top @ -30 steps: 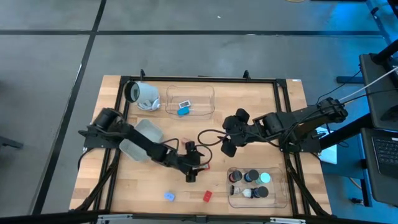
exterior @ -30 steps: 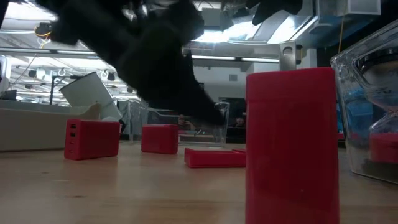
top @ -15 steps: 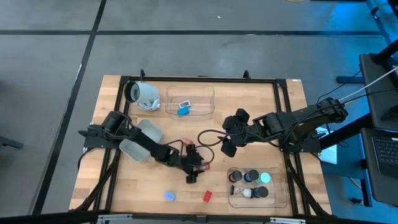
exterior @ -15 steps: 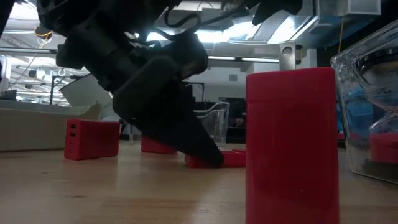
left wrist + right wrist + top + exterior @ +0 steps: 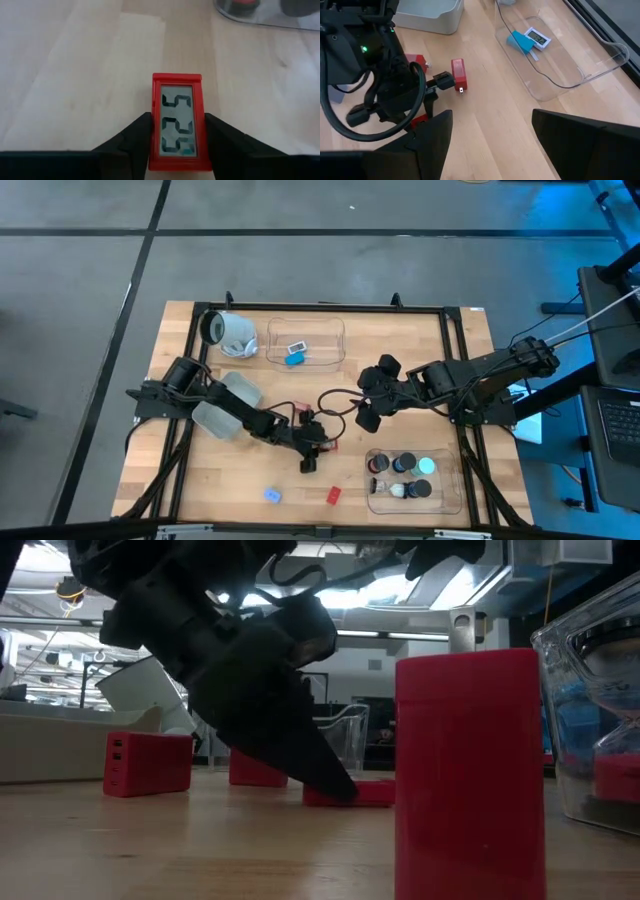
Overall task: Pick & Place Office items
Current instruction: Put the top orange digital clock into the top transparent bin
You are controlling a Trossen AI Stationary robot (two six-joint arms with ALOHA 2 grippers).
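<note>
A small red clock (image 5: 177, 125) with a grey number display lies flat on the wood table, display up. My left gripper (image 5: 177, 119) is low over the table's middle (image 5: 316, 448), shut on the clock. In the low view its dark finger (image 5: 300, 755) slants down to that flat red piece (image 5: 368, 793). My right gripper (image 5: 368, 416) hangs above the table right of centre. It is open, with nothing between its fingers (image 5: 432, 135). Other office items lie about: red blocks (image 5: 147, 763), a blue piece (image 5: 272, 495) and pucks in a tray. My left gripper pinches the clock's two long sides (image 5: 153, 135) between its two fingers, at the end nearer the wrist. The fingers slant down from the table's left and run along the clock. The clock stays flat on the table.
A clear tray (image 5: 455, 490) with several pucks stands at the near right. Another clear tray (image 5: 330, 338), holding a blue and a white piece, stands at the back. A white-grey cylinder (image 5: 232, 332) lies at the far left. A red block (image 5: 333, 494) stands by the near edge.
My left gripper has come down to the table and tipped, and its finger now rests against the flat red clock. The right arm has kept still.
</note>
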